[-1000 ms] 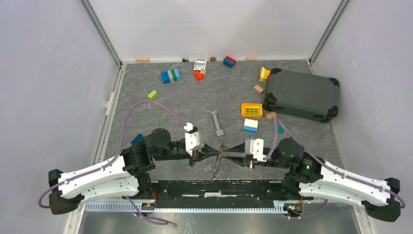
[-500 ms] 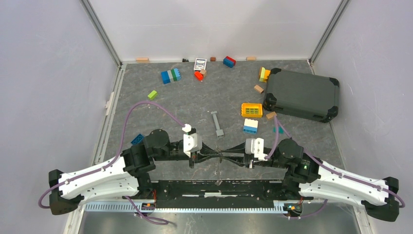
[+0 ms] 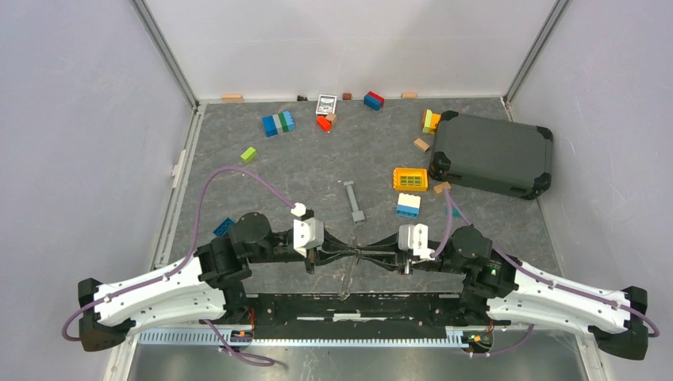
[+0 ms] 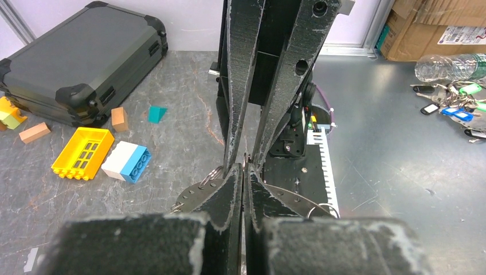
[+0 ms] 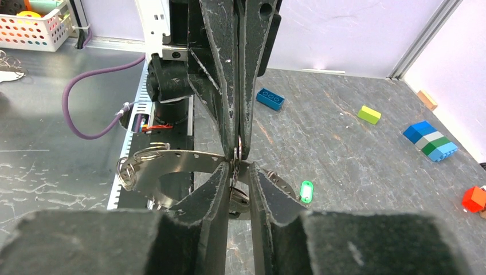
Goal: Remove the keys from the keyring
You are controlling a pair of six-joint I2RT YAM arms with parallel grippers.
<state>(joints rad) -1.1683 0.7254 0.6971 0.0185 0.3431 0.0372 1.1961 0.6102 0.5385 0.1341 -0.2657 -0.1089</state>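
My left gripper (image 3: 355, 254) and right gripper (image 3: 367, 255) meet tip to tip well above the near middle of the table. In the left wrist view the left gripper (image 4: 243, 171) is shut on the thin silver keyring (image 5: 236, 150). In the right wrist view the right gripper (image 5: 238, 167) is closing on that same ring. A curved silver band with holes (image 5: 172, 160) hangs with it, carrying small wire rings (image 5: 129, 171) and a green tag (image 5: 306, 191). It dangles below the tips in the top view (image 3: 348, 279).
A long grey metal bar (image 3: 353, 200) lies just behind the grippers. A yellow grid block (image 3: 410, 178), a white-and-blue brick (image 3: 408, 205) and a dark case (image 3: 492, 153) sit to the back right. A blue brick (image 3: 223, 226) is by the left arm. Several bricks lie along the back wall.
Both grippers have barely moved, still tip to tip. The hanging band has swung from a tilt to hanging lower and more nearly straight.
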